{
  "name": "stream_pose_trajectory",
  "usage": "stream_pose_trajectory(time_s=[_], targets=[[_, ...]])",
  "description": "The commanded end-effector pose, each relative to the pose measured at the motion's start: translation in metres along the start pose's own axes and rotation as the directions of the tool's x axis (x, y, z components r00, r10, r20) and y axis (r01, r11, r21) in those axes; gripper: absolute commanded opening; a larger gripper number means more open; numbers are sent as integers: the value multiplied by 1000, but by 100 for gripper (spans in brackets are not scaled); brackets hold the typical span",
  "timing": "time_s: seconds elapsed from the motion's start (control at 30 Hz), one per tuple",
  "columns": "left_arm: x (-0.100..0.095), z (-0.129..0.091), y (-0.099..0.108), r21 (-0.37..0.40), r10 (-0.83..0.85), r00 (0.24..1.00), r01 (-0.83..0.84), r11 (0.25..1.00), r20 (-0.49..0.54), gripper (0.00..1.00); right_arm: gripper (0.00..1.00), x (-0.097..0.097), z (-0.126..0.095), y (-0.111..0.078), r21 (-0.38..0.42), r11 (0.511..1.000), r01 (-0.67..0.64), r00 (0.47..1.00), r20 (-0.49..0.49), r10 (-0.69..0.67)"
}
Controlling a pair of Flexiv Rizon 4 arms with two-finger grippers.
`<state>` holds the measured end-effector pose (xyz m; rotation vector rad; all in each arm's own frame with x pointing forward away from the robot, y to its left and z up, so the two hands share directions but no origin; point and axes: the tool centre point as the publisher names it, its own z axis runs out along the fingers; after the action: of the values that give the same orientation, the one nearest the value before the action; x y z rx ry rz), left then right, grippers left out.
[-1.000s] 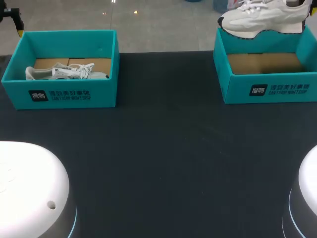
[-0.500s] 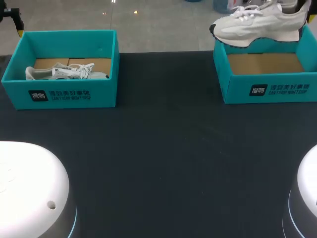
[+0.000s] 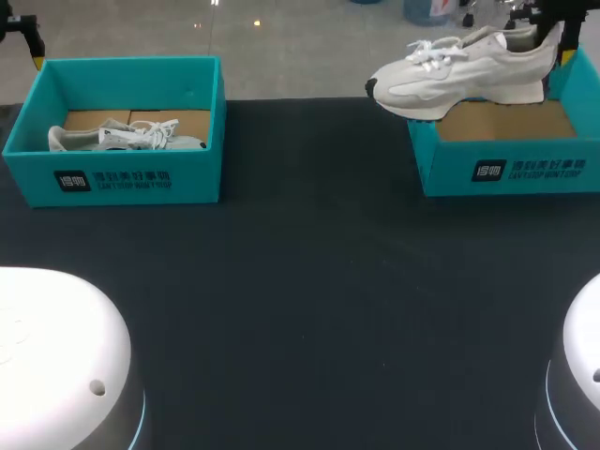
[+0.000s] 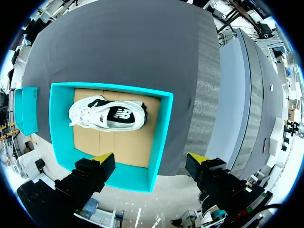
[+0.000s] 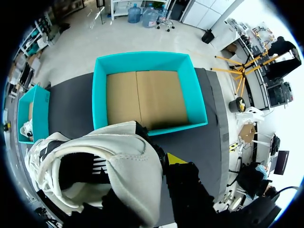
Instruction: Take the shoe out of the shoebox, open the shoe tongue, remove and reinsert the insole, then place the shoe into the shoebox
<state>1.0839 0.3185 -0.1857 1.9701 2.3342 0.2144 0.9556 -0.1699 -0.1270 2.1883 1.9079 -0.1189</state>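
The dark desk (image 3: 309, 281) carries the right shoebox (image 3: 506, 169), its cardboard floor bare. The white shoe (image 3: 459, 73) hangs above that box's left wall, toe jutting past it, with the right pincer (image 3: 551, 36) clamped on its heel. Well left of that box, a second shoebox (image 3: 122, 178) holds a second shoe (image 3: 122, 136). At this second box's far wall hovers the left pincer (image 4: 151, 159), fingers spread wide.

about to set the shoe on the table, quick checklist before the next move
1. Right claw gripping white lace-up sneaker at the heel: ok.
2. Sneaker lifted clear of right teal cardboard shoebox: ok, toe past its left wall.
3. Second finger's hold: cannot tell, hidden by the heel.
4. Left claw out of the way: ok, open above left teal cardboard shoebox.
5. Second white sneaker lying in that box: ok.
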Motion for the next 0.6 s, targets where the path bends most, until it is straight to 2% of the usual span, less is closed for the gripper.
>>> stream_pose_trajectory(time_s=[0.03,0.6], targets=[[0,0,0,0,1,1000,-1,1000,-2,100,0,9,-7,-19,-44,999,6,1000,8,-6],[0,0,0,0,1,1000,-1,1000,-2,100,0,64,-17,-103,-23,999,30,1000,-3,-30]])
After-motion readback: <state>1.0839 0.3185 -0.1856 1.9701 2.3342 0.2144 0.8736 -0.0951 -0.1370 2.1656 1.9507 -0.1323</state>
